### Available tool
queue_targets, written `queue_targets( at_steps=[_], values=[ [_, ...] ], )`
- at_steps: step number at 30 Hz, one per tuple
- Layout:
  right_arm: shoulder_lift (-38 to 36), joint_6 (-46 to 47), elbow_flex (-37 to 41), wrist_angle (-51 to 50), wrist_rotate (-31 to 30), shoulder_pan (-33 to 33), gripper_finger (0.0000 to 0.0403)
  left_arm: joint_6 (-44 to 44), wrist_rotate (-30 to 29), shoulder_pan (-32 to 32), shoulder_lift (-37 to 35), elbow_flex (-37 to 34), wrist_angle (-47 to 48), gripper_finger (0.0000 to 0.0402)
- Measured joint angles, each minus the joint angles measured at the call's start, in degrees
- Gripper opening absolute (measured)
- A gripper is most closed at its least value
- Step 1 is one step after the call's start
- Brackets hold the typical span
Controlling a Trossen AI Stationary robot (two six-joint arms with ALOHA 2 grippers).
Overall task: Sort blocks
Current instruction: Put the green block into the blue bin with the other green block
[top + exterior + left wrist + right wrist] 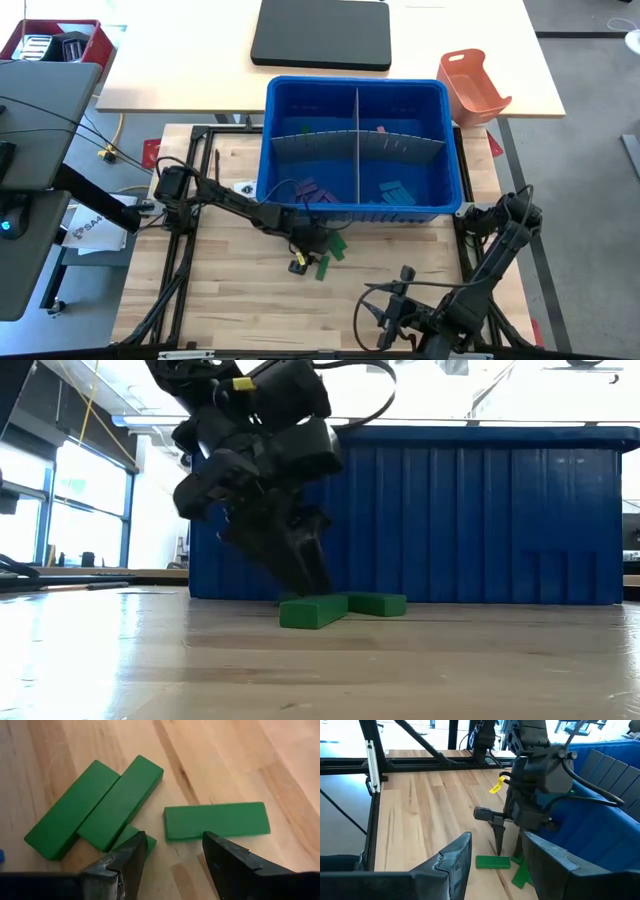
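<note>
Several green blocks lie flat on the wooden table in front of the blue bin. In the left wrist view two long ones (pixel 95 807) lie side by side, a smaller one (pixel 131 836) pokes out from under them, and one (pixel 215 820) lies apart. My left gripper (pixel 174 842) is open and slants down low over them, one finger over the smaller block and the other just short of the lone block. The low view shows its fingers (pixel 305 575) down by the blocks (pixel 312 610). My right gripper (pixel 492 855) waits open, raised, near the table's front right (pixel 395 310). My left gripper has one fingertip (pixel 136 842) over the end of the smaller green block. I cannot tell whether it touches it. Nothing sits between the two fingers.
The blue bin (pixel 452 150) stands behind the blocks, split by a grey divider (pixel 356 140); purple blocks (pixel 310 190) and blue ones (pixel 395 190) lie in it. An orange tray (pixel 472 85) and a black pad (pixel 320 32) sit on the far table. Bare wood stretches toward the near edge.
</note>
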State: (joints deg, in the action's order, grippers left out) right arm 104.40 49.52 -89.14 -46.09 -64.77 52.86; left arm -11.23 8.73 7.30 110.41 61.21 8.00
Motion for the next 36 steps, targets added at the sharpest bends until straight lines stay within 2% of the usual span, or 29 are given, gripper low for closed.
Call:
queue_targets(
  at_steps=[4,11,14,18,20,25,29,31,33,36],
  values=[
    [0.0,0.1,0.0,0.0,0.0,0.0,0.0171,4.8,-1.0,1.6,-0.9,0.0,2.6,0.0193],
    [0.0,0.6,0.0,-0.2,0.1,0.0,0.0171,18.1,-1.9,8.0,-7.2,-0.4,18.5,0.0193],
    [0.0,0.6,0.0,-0.3,0.1,0.0,0.0171,22.8,-5.3,12.0,-9.9,-0.6,25.9,0.0193],
    [0.0,0.6,0.0,-0.4,0.1,0.0,0.0171,26.4,-13.6,17.5,-13.3,-0.6,31.0,0.0193],
    [0.0,0.6,0.0,-0.4,0.1,0.0,0.0171,27.1,-16.9,19.1,-14.8,-1.5,30.2,0.0193],
    [0.0,0.4,0.0,-0.6,0.3,0.0,0.0171,27.2,-19.3,20.2,-19.9,-6.2,28.1,0.0193],
    [0.0,0.4,0.0,-0.8,0.3,0.0,0.0171,34.7,-22.8,17.3,-24.6,-11.8,27.7,0.0193],
    [0.0,0.4,0.0,-0.9,0.3,0.0,0.0171,35.8,-23.8,16.4,-26.6,-15.3,25.8,0.0193],
    [0.0,0.2,0.0,-1.0,0.3,0.0,0.0171,32.7,-23.7,15.9,-27.8,-18.7,22.1,0.0193],
    [0.0,0.0,0.0,-1.2,0.3,0.0,0.0171,22.9,-21.5,15.8,-28.1,-22.8,14.7,0.0193]
  ],
)
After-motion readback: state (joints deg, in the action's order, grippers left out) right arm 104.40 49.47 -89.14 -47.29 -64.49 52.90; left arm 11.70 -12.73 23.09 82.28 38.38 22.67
